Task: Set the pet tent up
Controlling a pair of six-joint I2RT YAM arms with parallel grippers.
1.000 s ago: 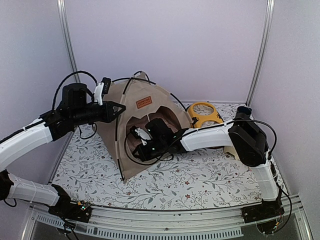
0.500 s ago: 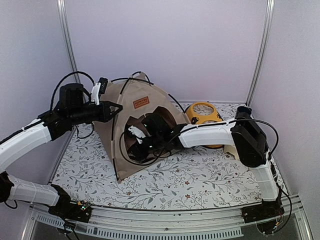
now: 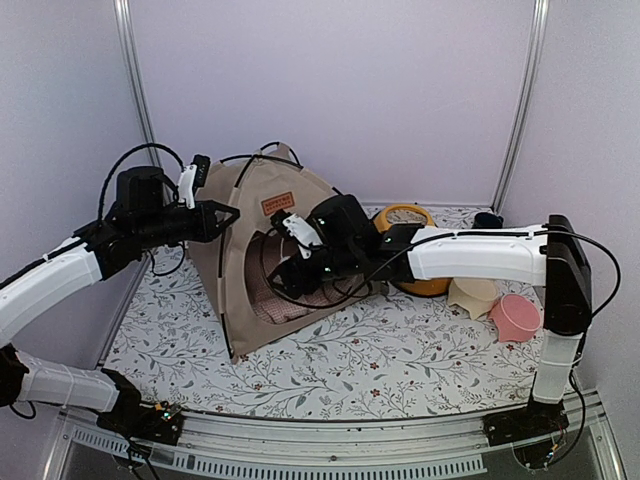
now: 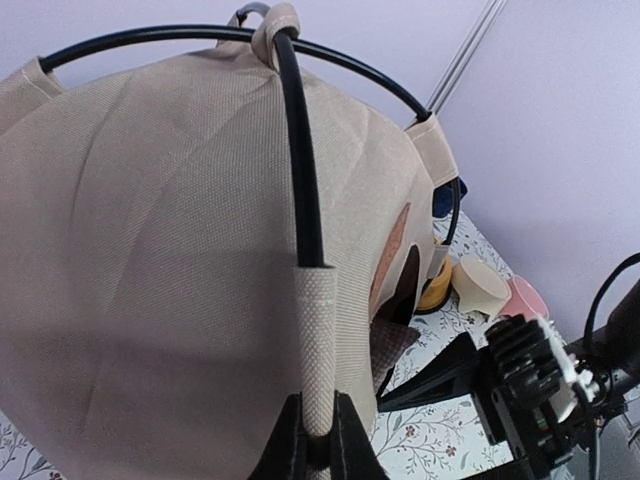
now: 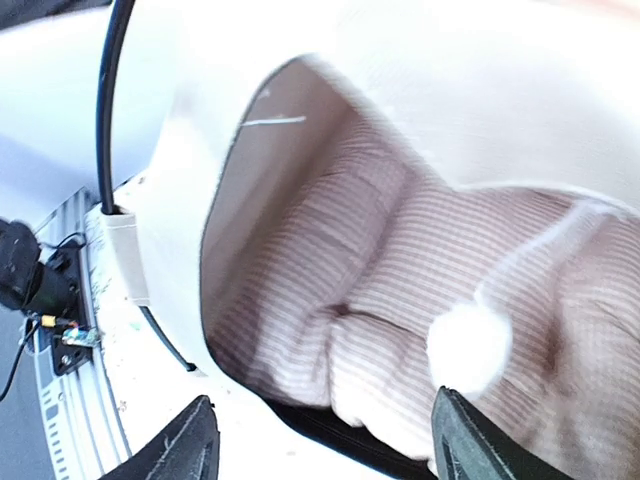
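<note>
The tent (image 3: 262, 240) stands on the counter (image 3: 400, 350) with the cushion (image 5: 400, 300) inside, the left claw (image 4: 318, 440) pinches its pole (image 4: 300, 150), and the right claw (image 5: 325, 440) is spread at the door, so next the right one should probably reach back in to arrange the cushion while the left keeps hold.

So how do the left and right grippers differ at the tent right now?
The left gripper has its fingers shut on the pet tent's pole sleeve; the right gripper has its fingers spread, holding nothing. The left sits at the tent's outer side; the right faces the pink cushion inside it. Both are at the tent.
</note>
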